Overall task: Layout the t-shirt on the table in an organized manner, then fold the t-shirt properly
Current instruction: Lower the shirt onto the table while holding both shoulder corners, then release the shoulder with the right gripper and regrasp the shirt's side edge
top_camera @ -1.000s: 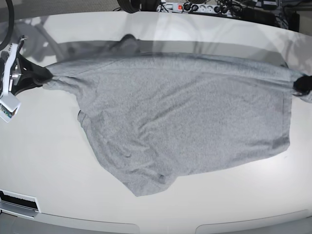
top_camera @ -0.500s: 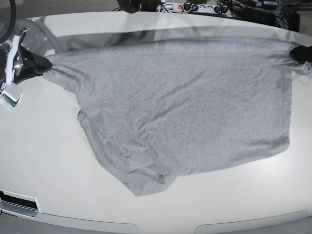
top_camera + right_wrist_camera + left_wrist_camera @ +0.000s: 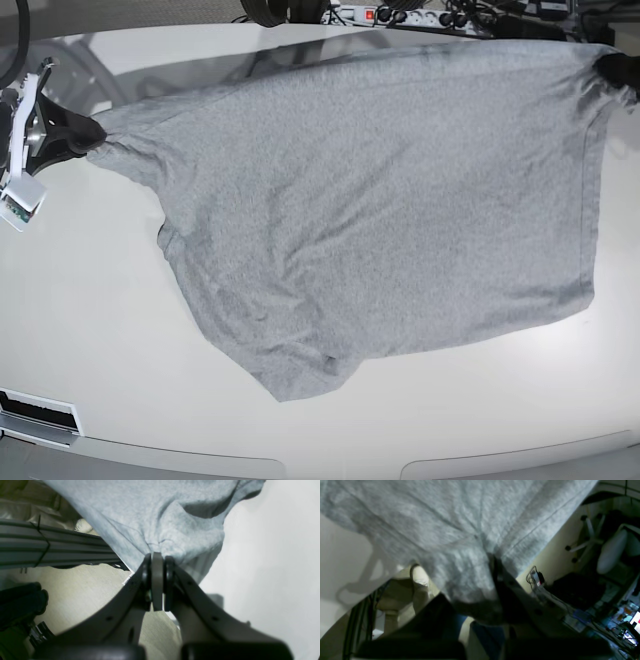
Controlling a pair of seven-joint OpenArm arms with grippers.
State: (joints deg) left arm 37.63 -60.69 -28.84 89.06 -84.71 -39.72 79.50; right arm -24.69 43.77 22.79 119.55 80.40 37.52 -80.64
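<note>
Both my jaws pinch far corners of the heather-grey knit t-shirt (image 3: 380, 210), draped over the glossy white surface (image 3: 90, 310). I should keep tension even, lowering it flat.

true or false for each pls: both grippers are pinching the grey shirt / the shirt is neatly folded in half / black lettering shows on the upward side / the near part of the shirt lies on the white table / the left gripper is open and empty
1. Both grippers are pinching the heather-grey knit t-shirt. True: the right gripper and the left gripper each clamp a bunch of its fabric.
2. The shirt is neatly folded in half. False: it is spread out between the two grippers, with wrinkles.
3. Black lettering shows on the upward side. False: the side in view is plain grey.
4. The near part of the shirt lies on the glossy white table. True.
5. The left gripper is open and empty. False: it is shut on the shirt.
</note>
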